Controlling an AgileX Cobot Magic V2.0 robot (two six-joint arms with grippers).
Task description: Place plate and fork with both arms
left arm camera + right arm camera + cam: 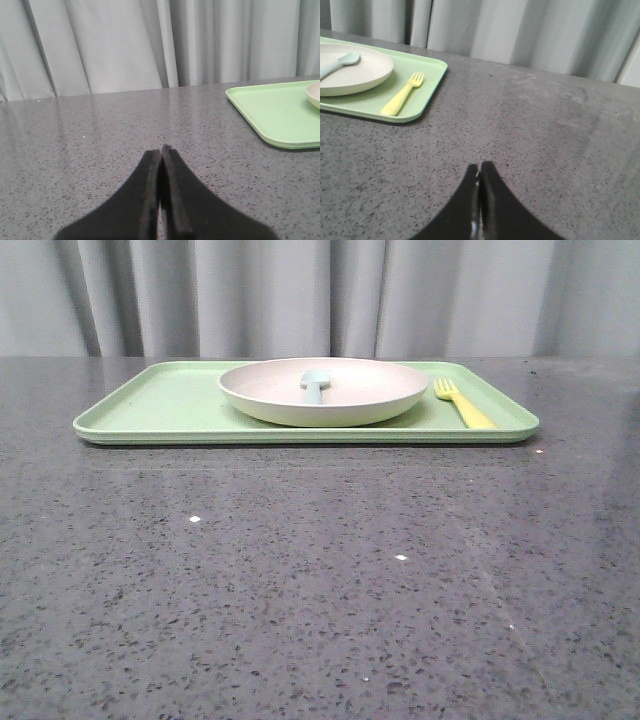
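Both hands are hovering low over the counter point(320, 590), left hand point(161, 150) and right hand point(479, 167) pinched closed and empty. Farther off, the plate point(322, 390) is sitting on the tray point(150, 410), the fork point(462, 405) lying just beside it

Speckled grey stone-look table point(320, 590), polished and faintly glossy. Matt plastic tray point(150, 415), plate point(300, 408), fork point(465, 405) and spoon point(314, 385). Behind the table, soft grey cloth curtain point(300, 290).
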